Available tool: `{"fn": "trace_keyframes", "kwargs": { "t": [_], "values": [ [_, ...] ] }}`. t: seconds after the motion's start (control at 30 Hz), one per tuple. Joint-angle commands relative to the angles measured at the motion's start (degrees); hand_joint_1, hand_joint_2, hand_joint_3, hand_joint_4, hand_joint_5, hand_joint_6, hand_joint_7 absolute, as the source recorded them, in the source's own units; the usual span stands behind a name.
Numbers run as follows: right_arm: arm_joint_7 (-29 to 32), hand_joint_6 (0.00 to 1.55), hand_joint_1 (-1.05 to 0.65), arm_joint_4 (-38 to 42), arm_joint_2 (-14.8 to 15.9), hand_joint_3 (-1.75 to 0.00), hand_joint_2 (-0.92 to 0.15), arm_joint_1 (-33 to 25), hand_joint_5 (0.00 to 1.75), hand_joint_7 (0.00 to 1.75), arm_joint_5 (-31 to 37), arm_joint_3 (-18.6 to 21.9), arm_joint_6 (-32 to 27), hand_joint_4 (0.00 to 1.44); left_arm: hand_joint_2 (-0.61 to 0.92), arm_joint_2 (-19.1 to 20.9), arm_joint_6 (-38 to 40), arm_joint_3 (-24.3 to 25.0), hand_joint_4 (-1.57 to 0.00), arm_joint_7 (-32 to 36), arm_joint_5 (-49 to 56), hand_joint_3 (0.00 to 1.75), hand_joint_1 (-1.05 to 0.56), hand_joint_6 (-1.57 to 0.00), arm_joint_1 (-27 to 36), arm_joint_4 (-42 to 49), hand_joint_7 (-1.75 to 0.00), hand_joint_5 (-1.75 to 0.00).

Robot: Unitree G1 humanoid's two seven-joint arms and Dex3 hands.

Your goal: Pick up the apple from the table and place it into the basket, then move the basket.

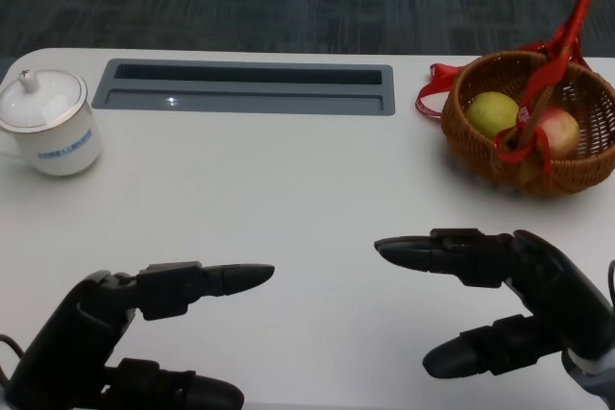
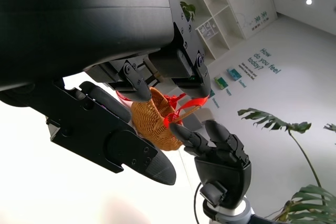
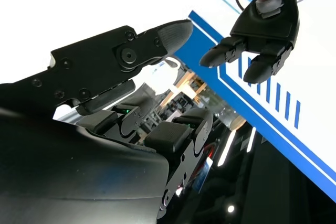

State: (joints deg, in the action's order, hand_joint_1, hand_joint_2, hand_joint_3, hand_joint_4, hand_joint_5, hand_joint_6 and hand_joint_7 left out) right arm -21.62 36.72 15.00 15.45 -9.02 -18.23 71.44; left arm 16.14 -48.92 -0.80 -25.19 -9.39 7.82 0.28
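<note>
A woven brown basket (image 1: 567, 175) with a red ribbon handle stands at the table's far right. Inside it lie a yellow-green fruit (image 1: 492, 112) and a reddish apple (image 1: 560, 130). My left hand (image 1: 125, 333) hovers at the near left edge, fingers apart, holding nothing. My right hand (image 1: 509, 295) hovers at the near right, in front of the basket and apart from it, fingers spread and empty. The left wrist view shows the basket (image 2: 152, 121) beyond my left fingers (image 2: 115, 145), with my right hand (image 2: 218, 150) beside it. The right wrist view shows my left hand (image 3: 262, 30) opposite.
A white lidded cup (image 1: 48, 122) stands at the far left of the white table (image 1: 288, 189). A grey recessed cable tray (image 1: 248, 86) runs along the back middle. The table's far edge meets dark carpet.
</note>
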Motion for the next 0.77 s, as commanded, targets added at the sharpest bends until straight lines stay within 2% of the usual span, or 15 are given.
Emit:
{"fn": "trace_keyframes", "kwargs": {
  "t": [0.03,0.4,0.77],
  "values": [
    [-2.35,0.69,-0.34,1.97,-1.09,0.00,-0.77,1.20,0.01,0.01,-2.03,0.97,0.79,0.74,0.72,0.81,-0.14,1.30,-0.80,0.53,0.20,0.00,-0.54,-0.75,0.12,-0.06,0.00,0.00],
    [-6.81,0.71,-0.33,4.41,-3.55,0.00,-0.76,2.16,0.00,0.01,-3.18,3.65,1.27,0.75,0.71,0.88,0.30,1.96,-0.80,0.18,0.04,0.00,-0.52,-0.75,0.09,-0.22,0.00,0.00],
    [-9.45,0.70,-0.32,3.47,-4.14,0.00,-0.76,1.56,0.00,0.00,-4.21,5.09,1.05,0.75,0.71,0.82,0.10,2.15,-0.81,0.27,0.12,0.00,-0.53,-0.75,-0.15,-0.05,0.00,0.00]
  ]
}}
